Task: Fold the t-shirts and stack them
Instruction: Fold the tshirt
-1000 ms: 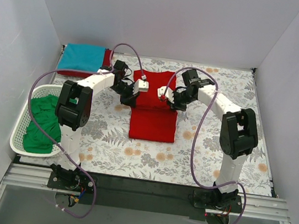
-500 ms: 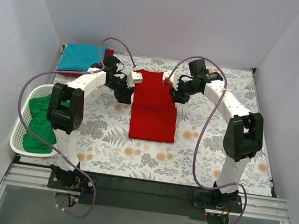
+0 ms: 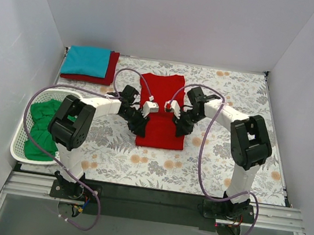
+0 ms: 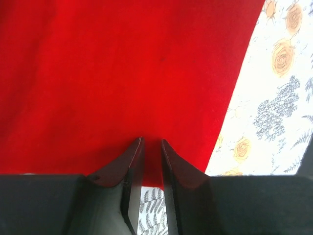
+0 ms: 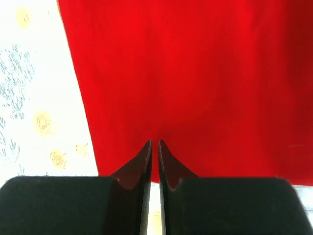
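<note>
A bright red t-shirt (image 3: 163,104) lies flat in the middle of the floral table, long side running away from me. My left gripper (image 3: 138,126) is at its near left edge and my right gripper (image 3: 179,129) at its near right edge. In the left wrist view my gripper (image 4: 151,141) is nearly closed, with the red t-shirt (image 4: 122,73) hem between the tips. In the right wrist view my gripper (image 5: 155,142) is closed to a thin slit on the red t-shirt (image 5: 195,68) hem. A folded teal t-shirt (image 3: 86,59) lies on a darker red t-shirt (image 3: 112,69) at the far left.
A white lattice basket (image 3: 18,146) stands at the near left and holds a crumpled green t-shirt (image 3: 41,127). White walls close in the table on three sides. Purple cables loop over both arms.
Both grippers have moved from the shirt's middle back toward me, close to its near edge. The shirt itself lies in the same place.
</note>
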Controlling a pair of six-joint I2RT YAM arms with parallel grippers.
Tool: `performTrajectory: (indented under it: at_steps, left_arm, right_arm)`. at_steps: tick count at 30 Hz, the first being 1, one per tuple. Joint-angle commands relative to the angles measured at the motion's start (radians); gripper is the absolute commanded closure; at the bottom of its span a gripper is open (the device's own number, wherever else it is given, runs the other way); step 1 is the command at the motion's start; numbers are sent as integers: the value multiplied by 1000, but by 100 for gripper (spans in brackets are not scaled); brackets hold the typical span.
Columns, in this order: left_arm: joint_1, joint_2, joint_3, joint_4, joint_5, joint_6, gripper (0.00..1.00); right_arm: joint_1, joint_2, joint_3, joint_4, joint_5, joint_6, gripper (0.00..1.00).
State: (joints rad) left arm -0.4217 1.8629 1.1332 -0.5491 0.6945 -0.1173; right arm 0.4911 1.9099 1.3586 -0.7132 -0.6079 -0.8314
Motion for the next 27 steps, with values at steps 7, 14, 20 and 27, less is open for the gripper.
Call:
performTrajectory:
  at_steps: [7, 14, 20, 27]
  left_arm:
    - [-48, -126, -165, 40, -18, -108, 82]
    - [-112, -277, -242, -92, 52, -94, 81]
    - [-91, -386, -163, -201, 77, -94, 70]
    - [3, -337, -32, -129, 105, -208, 59]
  right_arm:
    - [43, -94, -263, 72, 23, 21, 86]
    - [109, -282, -389, 26, -7, 57, 81]
    - [25, -396, -224, 1, -87, 259, 52]
    - [-146, -140, 60, 150, 43, 602, 52]
